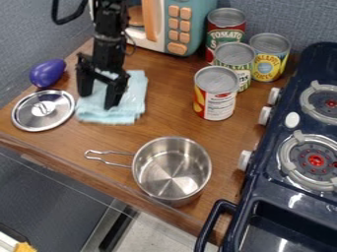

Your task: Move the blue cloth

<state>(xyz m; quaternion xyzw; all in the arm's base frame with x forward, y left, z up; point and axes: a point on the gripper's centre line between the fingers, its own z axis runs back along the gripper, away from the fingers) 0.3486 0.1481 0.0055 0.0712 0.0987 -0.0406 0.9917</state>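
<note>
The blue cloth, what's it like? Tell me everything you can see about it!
The cloth is pale blue and looks soft, maybe folded, in a rough square with slightly uneven edges. It lies on the brown wooden counter, right beside the shiny round lid. The black gripper hangs open over it, hiding part of it; I can't tell if they touch.

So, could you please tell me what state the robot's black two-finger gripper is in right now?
Gripper: open, fingers apart over the light-blue square-looking cloth; whether the tips touch it can't be told.
</note>
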